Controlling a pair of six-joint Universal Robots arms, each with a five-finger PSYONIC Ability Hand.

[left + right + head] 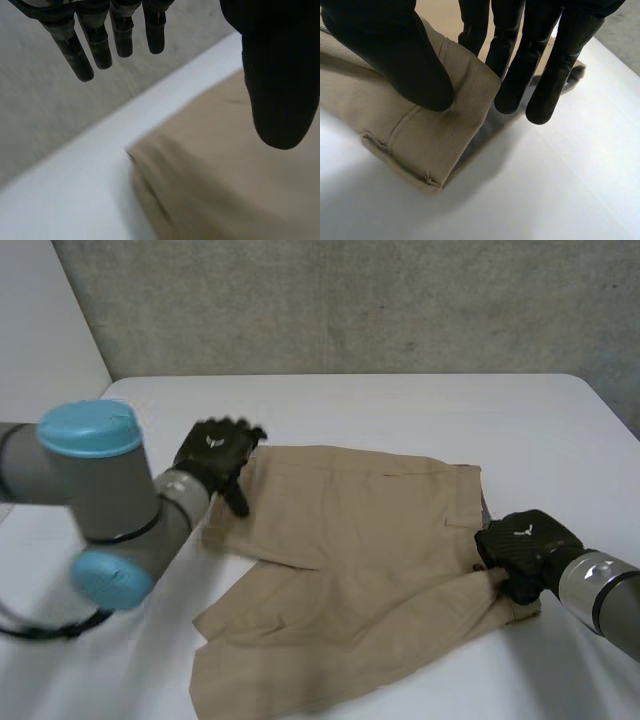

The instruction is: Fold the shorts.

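Shorts of tan cloth [350, 540] lie flat mid-frame on the white desk [400, 405], waist to the right and legs to the left, the right robot hand [520, 545] pinching the waistband while the left robot hand [212, 455], fingers straight and empty, hovers over their upper-left corner.

Soft even light, bright table [400, 405], faint shadow beside shorts [435, 145]

White table [400, 405] carries tan shorts [350, 560] lying flat
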